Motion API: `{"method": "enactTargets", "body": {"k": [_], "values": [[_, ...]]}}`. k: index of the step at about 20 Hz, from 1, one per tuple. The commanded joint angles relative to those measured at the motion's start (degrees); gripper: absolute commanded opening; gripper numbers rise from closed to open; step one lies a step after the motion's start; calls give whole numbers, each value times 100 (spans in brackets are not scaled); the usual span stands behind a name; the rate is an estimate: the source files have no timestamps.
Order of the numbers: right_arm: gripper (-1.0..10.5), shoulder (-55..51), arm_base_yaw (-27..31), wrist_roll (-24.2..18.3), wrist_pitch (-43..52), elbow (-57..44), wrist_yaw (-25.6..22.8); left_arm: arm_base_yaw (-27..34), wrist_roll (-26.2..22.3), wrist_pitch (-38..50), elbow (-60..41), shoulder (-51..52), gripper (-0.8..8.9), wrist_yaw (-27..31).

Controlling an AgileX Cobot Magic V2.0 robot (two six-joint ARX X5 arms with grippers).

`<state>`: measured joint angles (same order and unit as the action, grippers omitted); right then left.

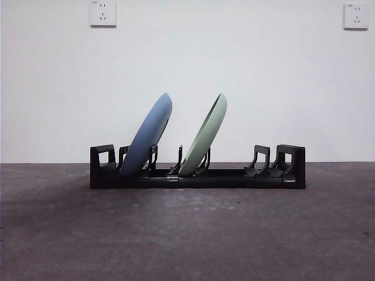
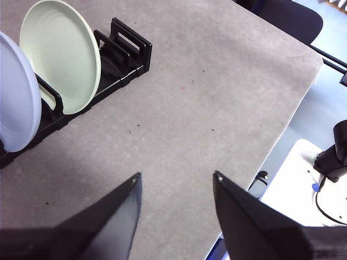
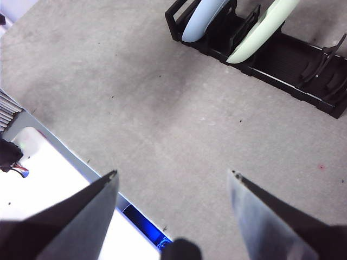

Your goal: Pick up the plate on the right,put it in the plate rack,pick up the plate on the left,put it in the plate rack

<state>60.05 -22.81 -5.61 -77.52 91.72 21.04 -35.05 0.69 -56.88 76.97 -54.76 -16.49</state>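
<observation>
The black plate rack stands across the middle of the grey table. A blue plate leans in its left slots and a pale green plate leans in its middle slots, both tilted to the right. Both plates show in the left wrist view too, blue plate and green plate, and edge-on in the right wrist view, blue plate and green plate. My left gripper hangs open above bare table, away from the rack. Also empty and open, my right gripper is high over the table's near edge.
The rack's right slots hold nothing. In the left wrist view the table edge runs beside a white base with cables. A white base lies below the table edge in the right wrist view. Wall sockets sit behind.
</observation>
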Motion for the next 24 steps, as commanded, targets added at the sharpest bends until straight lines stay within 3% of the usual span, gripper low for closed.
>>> {"method": "enactTargets", "body": {"k": [1,2,4,5,15,24], "values": [[315,11,-4,-48,-116,-13,15,-13,-22,2,9,0,215,2],[243,11,-4,-50,-116,-13,15,-15,-90,-11,9,-11,204,2],[28,11,-4,-72,-116,-11,15,-13,-243,-59,9,-13,-18,2],[-16,11,-4,-87,-116,-13,4,-13,-291,-61,9,-13,-7,2],[3,46,-4,149,-114,-11,-83,-13,-289,-68,9,-28,-4,2],[3,157,-4,146,-111,-11,-966,-13,-286,-26,9,-120,-4,4]]}}
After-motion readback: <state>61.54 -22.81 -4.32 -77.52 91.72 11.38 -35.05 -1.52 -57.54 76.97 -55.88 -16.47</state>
